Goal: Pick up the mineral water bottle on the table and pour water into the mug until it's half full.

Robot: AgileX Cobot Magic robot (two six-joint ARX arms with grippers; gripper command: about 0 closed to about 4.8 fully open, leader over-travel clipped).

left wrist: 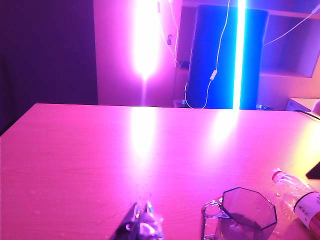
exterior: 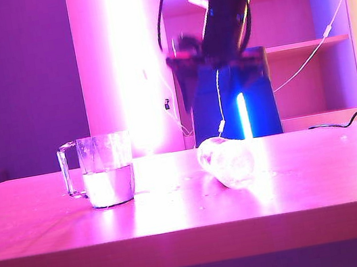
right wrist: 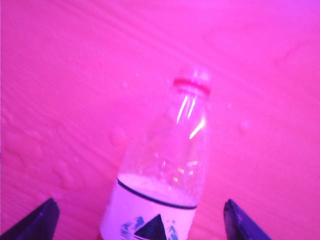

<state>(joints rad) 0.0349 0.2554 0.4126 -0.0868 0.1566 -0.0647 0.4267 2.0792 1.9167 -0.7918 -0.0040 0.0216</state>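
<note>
The right arm (exterior: 223, 13) hangs raised and blurred over the table's far side. The right gripper (right wrist: 142, 220) points down, its two fingertips (right wrist: 35, 222) spread wide and holding nothing. The left gripper (left wrist: 140, 225) sits higher, fingertips close together.

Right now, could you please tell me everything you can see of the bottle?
The bottle is clear plastic with a white label carrying a dark triangle logo. It lies on its side on the table, right of the mug and apart from it, mouth away from the camera in the exterior view. No cap shows on its neck. It looks nearly empty; droplets dot the table beside it. Nothing grips it: the right gripper is open above it, fingers wide on either side.
</note>
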